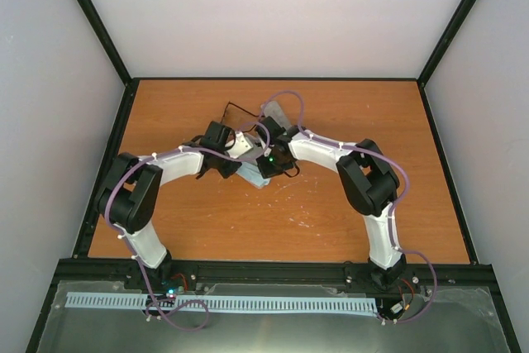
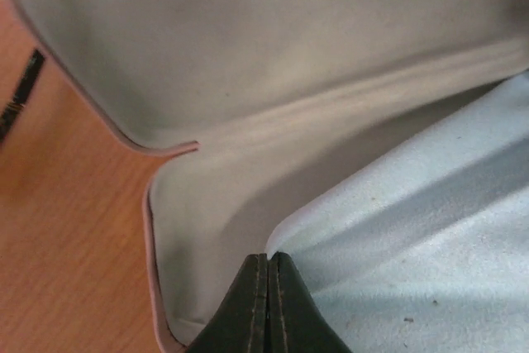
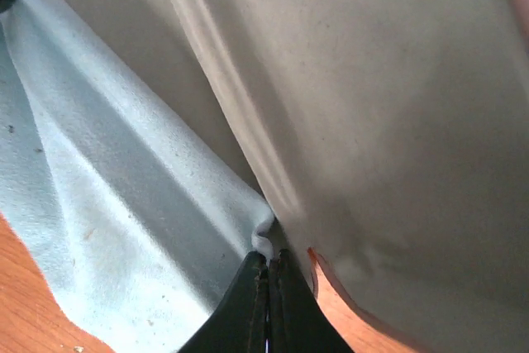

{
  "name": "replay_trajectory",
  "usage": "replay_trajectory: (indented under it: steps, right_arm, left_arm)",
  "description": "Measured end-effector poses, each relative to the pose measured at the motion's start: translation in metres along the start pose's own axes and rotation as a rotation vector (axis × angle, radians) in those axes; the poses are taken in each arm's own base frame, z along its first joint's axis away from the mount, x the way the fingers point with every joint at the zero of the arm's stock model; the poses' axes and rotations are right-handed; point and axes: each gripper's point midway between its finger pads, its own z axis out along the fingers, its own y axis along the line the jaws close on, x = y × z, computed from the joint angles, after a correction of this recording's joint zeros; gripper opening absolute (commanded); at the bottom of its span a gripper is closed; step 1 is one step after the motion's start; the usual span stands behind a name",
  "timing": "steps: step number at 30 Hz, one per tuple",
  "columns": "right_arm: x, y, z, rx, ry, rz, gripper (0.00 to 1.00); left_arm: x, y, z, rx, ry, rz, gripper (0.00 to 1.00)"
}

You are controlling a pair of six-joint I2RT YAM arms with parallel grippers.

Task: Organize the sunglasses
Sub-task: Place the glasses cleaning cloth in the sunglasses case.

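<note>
The left fingers (image 2: 261, 312) and the right fingers (image 3: 258, 312) are shut tight, and each seems to pinch an edge of the cloth (image 3: 124, 204) inside the open case (image 2: 248, 55). The cloth is probably being laid in. Next they should release it and fetch the sunglasses (image 2: 23, 88), a thin black frame lying on the desk (image 2: 74, 229) just beyond the left fingers.

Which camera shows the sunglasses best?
The top camera: the sunglasses show as a thin dark outline beyond the robot arms, partly hidden. The left wrist view catches only a dark strip at its edge, perhaps one side piece. The right wrist view shows none.
</note>
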Motion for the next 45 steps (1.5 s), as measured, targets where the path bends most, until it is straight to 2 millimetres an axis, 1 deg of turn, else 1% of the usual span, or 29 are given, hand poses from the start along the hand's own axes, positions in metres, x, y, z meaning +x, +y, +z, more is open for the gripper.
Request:
replay_trajectory:
  steps: [4, 8, 17, 24, 28, 34, 42, 45]
  right_arm:
    - [-0.004, -0.002, -0.007, 0.013, -0.030, 0.013, 0.03]
    - [-0.007, -0.002, -0.008, 0.016, -0.052, 0.024, 0.03]
    - [-0.006, -0.002, -0.007, 0.016, -0.054, 0.039, 0.03]
    - [-0.002, 0.009, 0.003, 0.013, -0.033, 0.025, 0.03]
    - [-0.001, 0.011, 0.007, 0.019, -0.028, 0.029, 0.03]
    - [-0.001, 0.006, 0.008, 0.054, -0.033, 0.047, 0.03]
    - [-0.001, 0.001, 0.007, 0.093, -0.042, 0.068, 0.03]
    - [0.004, -0.004, 0.007, 0.122, -0.025, 0.073, 0.03]
  left_arm:
    - [-0.010, 0.007, -0.001, -0.015, -0.026, 0.007, 0.00]
    - [-0.015, 0.010, 0.000, -0.022, -0.037, 0.016, 0.01]
    - [-0.012, 0.011, 0.003, -0.019, -0.028, 0.016, 0.01]
    - [-0.002, 0.013, 0.005, -0.021, -0.010, 0.004, 0.01]
    - [0.002, 0.014, 0.006, -0.021, -0.002, 0.000, 0.01]
    - [0.002, 0.015, 0.011, -0.024, -0.007, 0.000, 0.02]
    - [-0.002, 0.017, 0.018, -0.034, -0.026, 0.004, 0.07]
    - [-0.004, 0.023, 0.019, -0.062, -0.030, 0.007, 0.09]
